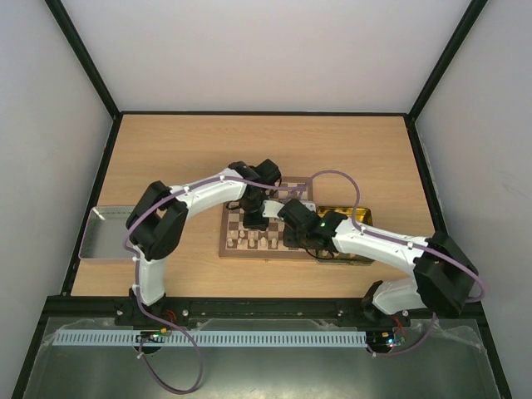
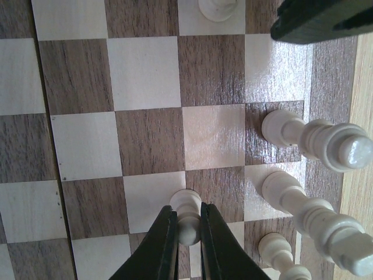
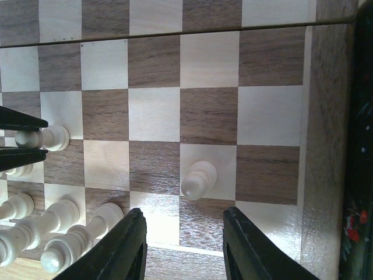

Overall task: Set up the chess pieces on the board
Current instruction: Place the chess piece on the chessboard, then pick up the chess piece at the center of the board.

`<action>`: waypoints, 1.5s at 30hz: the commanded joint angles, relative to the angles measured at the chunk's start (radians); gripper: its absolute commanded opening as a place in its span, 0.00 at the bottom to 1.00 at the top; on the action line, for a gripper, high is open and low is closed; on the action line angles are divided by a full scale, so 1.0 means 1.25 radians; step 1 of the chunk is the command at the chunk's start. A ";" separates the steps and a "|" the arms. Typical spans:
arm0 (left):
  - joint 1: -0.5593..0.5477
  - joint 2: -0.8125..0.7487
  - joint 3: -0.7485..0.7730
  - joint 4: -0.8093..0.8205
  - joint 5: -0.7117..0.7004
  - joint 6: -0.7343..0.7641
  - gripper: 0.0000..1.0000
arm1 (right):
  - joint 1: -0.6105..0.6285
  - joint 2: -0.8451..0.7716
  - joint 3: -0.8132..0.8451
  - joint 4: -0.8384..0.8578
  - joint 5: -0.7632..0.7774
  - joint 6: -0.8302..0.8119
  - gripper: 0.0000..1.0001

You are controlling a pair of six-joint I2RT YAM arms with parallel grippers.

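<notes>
The chessboard [image 1: 229,248] lies at the table's middle, with both grippers over its near part. My left gripper [image 2: 188,226] is shut on a cream pawn [image 2: 187,213] by its neck; the pawn's base is at the board [image 2: 145,76], near a corner where squares meet. I cannot tell whether it touches. My right gripper [image 3: 183,236] is open and empty over the board's [image 3: 210,58] near edge. A lone cream pawn [image 3: 198,179] stands on a cream square just beyond its jaws. Other cream pieces [image 2: 315,137] stand along the near rows.
A gold tray [image 1: 359,218] lies right of the board under the right arm. A grey metal tray [image 1: 104,234] lies at the table's left edge. The right gripper's finger [image 2: 320,20] shows in the left wrist view. Several cream pieces [image 3: 58,219] stand left of my right gripper.
</notes>
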 commanded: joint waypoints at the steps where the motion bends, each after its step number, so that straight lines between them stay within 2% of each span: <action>1: -0.023 -0.024 -0.018 -0.032 0.023 0.013 0.09 | -0.008 0.013 0.018 0.045 0.015 -0.003 0.35; 5: -0.025 -0.024 -0.022 -0.028 0.022 0.013 0.09 | -0.009 0.014 0.018 0.048 0.023 -0.001 0.30; 23: -0.025 -0.017 -0.027 -0.015 0.012 0.008 0.09 | -0.008 0.010 -0.039 0.102 0.094 0.005 0.32; 29: -0.024 -0.015 -0.026 -0.016 0.014 0.006 0.09 | -0.009 0.005 -0.074 0.152 0.090 0.005 0.32; 41: -0.025 -0.015 -0.029 -0.015 0.018 0.004 0.09 | -0.009 0.014 -0.077 0.168 0.087 0.000 0.31; 45: -0.024 -0.013 -0.029 -0.016 0.020 0.004 0.09 | -0.009 0.022 -0.073 0.173 0.087 -0.004 0.26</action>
